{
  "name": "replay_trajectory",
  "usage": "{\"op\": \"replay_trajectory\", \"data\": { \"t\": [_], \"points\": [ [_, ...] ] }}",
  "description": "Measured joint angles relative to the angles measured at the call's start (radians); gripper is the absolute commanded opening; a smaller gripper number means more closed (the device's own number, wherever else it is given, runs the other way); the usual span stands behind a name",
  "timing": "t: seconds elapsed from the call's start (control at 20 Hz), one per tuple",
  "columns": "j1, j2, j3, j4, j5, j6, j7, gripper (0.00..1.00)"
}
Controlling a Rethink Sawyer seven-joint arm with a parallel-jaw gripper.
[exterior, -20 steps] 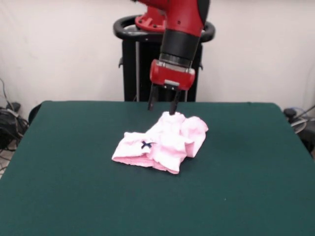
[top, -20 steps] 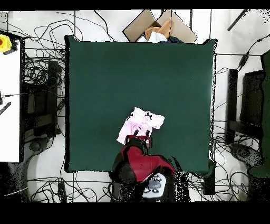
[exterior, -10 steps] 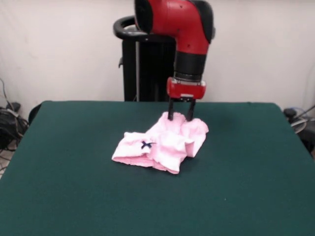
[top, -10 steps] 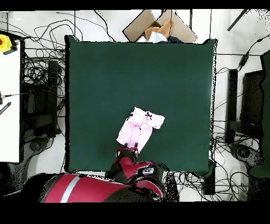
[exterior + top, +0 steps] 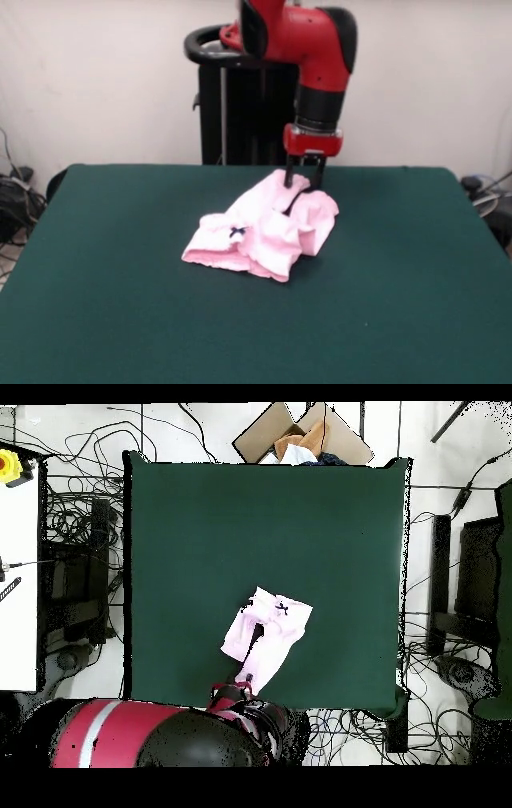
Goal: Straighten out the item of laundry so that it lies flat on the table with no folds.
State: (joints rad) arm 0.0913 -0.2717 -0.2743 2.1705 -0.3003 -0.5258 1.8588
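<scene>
Across the lower half of the front view stretches bare dark green tabletop, felt-like and uncluttered, so the garment has plenty of room to be spread in any direction. Just above the middle of the frame lies the item of laundry, pale pink pants mostly spread out but rumpled with several folds; a tiny dark bow marks the waistband on its left part. Its lower left portion rests on the felt, while its far end, a trouser leg, lies stretched out low on the table. That leg ends at the gripper, whose jaws stand wide open and reach into the fabric, with pink cloth between the dark fingertips. Judging by the stretched line of cloth, the gripper is there to pull one leg or edge away from the rest, so that the garment's own weight and the felt's drag open the folds. The task is nearly done, since most of the garment is spread out with both legs apart.

Beyond the gripper the red and black arm rises to the top of the frame, before a black pedestal and a plain pale wall. Looking straight down, cables sprawl over the floor left of the tabletop, and an open cardboard box sits at its upper edge.
</scene>
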Motion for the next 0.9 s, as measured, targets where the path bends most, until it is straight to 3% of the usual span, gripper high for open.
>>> {"op": "replay_trajectory", "data": {
  "t": [0.5,0.9],
  "points": [
    [0.073,0.055,-0.042,0.038,0.112,-0.174,0.0,1.0],
    [0.039,0.061,-0.041,0.044,0.102,-0.191,0.0,1.0]
  ]
}}
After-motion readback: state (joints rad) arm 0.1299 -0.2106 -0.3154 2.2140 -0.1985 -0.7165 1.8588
